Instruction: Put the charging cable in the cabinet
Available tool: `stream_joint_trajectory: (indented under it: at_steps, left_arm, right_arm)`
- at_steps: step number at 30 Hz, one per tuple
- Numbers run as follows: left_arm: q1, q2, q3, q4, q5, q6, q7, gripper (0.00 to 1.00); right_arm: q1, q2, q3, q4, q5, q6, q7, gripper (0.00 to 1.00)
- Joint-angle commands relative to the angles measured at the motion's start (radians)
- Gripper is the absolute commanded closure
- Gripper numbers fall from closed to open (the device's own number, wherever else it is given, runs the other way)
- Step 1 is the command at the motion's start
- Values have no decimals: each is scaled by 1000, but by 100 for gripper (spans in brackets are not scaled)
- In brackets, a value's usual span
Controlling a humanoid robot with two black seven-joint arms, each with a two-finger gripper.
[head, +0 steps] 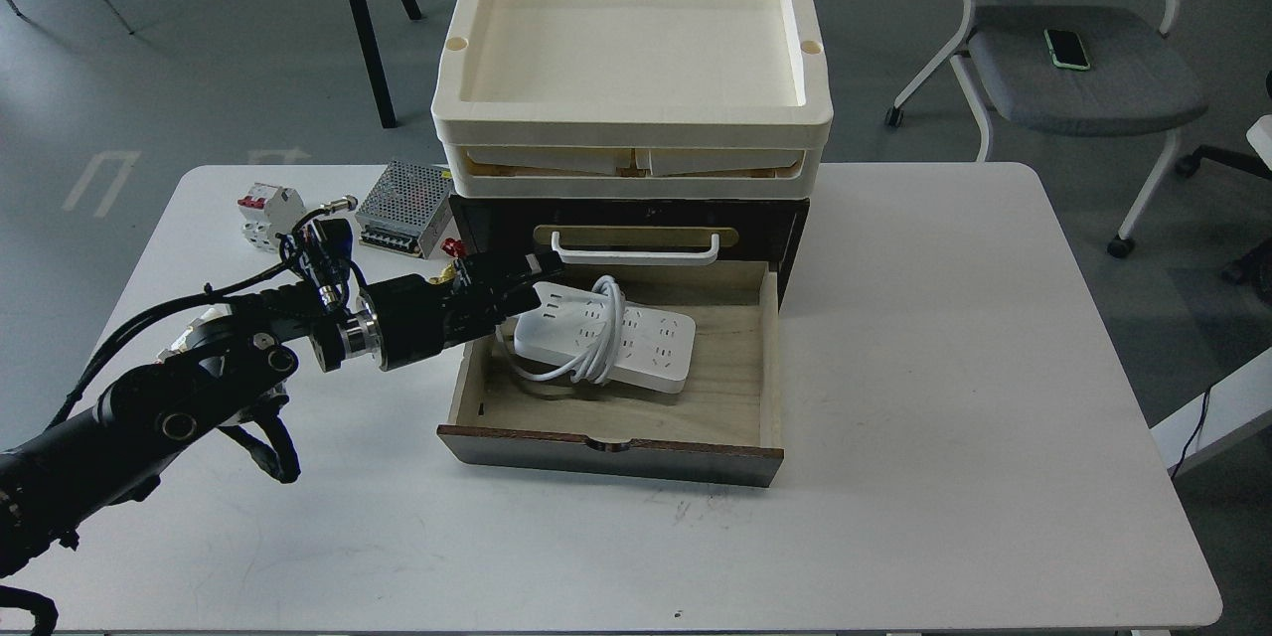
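white table [944,417] on grey floor, one chair [1083,60] behind. one cabinet [785,229] under two stacked trays [632,119], its drawer [608,452] pulled out. one cable [646,343] lies flat inside the drawer: rigid light strip, smooth plastic, cord floppy; best pinched across the strip's narrow body, probably. left gripper [532,273] at its left end, fingers too dark to tell. right arm unseen. one psu [405,206], one breaker [268,214].

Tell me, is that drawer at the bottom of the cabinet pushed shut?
No: the pale wood drawer is pulled out of the cabinet, and the power strip lies inside it with its cord wrapped around it.
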Motion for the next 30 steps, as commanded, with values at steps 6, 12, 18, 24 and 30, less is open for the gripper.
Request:
stream_joint_trajectory:
  at_steps: [6, 12, 18, 24, 30]
  left_arm:
    - [22, 64, 0, 0, -5, 0, 0, 1]
    - [29, 262, -27, -59, -170, 0, 0, 1]
    - [28, 317, -179, 12, -674, 0, 0, 1]
    - [-56, 274, -254, 227, -913, 0, 0, 1]
    - [-109, 185, -244, 284, -916, 0, 0, 1]
  right_arm:
    - [0, 2, 2, 1, 0, 0, 0, 0]
    - [0, 2, 9, 9, 0, 0, 0, 0]
    - [-1, 14, 74, 171, 3, 0, 0, 0]
    - [6, 64, 80, 366, 0, 0, 0, 0]
    - [2, 94, 118, 382, 0, 0, 0, 0]
